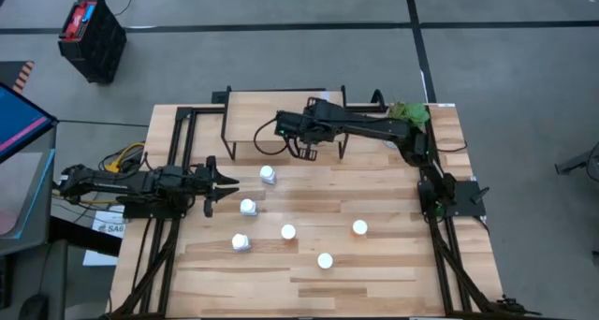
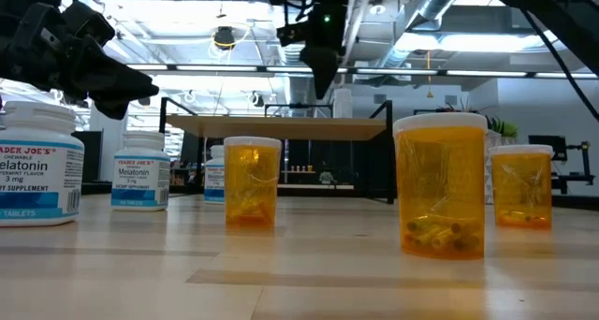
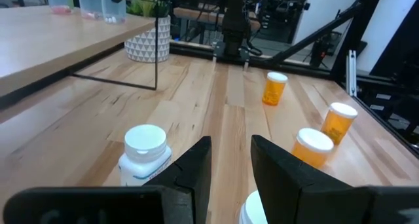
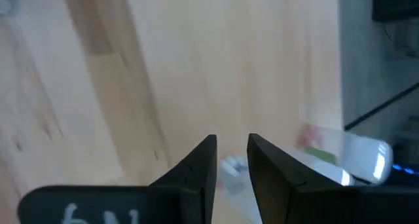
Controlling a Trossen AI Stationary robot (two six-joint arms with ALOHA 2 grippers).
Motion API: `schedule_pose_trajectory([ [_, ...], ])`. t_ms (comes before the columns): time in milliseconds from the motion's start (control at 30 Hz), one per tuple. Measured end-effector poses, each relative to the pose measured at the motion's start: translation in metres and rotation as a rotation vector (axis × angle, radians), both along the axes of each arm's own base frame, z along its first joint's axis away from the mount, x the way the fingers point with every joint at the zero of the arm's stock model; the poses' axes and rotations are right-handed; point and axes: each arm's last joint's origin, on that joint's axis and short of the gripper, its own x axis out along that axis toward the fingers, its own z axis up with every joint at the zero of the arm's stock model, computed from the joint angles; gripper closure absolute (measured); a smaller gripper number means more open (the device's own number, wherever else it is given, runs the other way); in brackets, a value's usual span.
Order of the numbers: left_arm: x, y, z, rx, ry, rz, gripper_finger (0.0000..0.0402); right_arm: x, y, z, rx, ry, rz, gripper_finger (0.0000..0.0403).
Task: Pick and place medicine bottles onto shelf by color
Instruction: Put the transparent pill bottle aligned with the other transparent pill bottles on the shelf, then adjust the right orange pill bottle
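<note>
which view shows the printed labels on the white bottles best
The low view: the nearest white bottle faces the camera side-on, so "Melatonin" reads clearly, as on a second one behind. The high view shows only white caps from above. The left wrist view catches one cap and shoulder. The right wrist view shows none.

The high view looked straight down from above, taking in the whole counter [image 1: 374,264], the shelf [image 1: 281,114] at its far edge and some floor around. The low view sat at counter height, very close behind the orange bottles [image 2: 440,184], facing level toward the same shelf [image 2: 281,126] and the room beyond. The left wrist view looked low across the counter toward the plant pot [image 3: 148,44] and the shelf. The right wrist view looked steeply down, close over light wood.
</note>
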Motion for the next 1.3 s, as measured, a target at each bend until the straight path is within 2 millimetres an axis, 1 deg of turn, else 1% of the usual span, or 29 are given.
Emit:
schedule_pose_trajectory([
  [233,0.000,0.000,0.000,0.000,0.001,0.001,0.0305,-0.004,-0.001,0.001,-0.038,0.033,-0.013,0.0297],
  [633,0.000,0.000,0.000,0.000,0.001,0.001,0.0305,-0.010,-0.003,0.000,-0.038,0.104,-0.023,0.0297],
  [900,0.000,0.000,0.000,0.000,0.000,0.001,0.0305,-0.010,-0.004,0.000,-0.037,0.098,-0.027,0.0297],
  [1133,0.000,0.000,0.000,0.000,0.001,0.001,0.0305,-0.007,0.008,0.000,-0.039,0.097,0.013,0.0297],
  [1233,0.000,0.000,0.000,0.000,0.000,0.001,0.0305,-0.005,0.016,0.000,-0.037,0.096,0.033,0.0297],
  [1300,0.000,0.000,0.000,0.000,0.001,0.001,0.0305,-0.005,0.025,0.004,-0.037,0.084,0.044,0.0297],
])
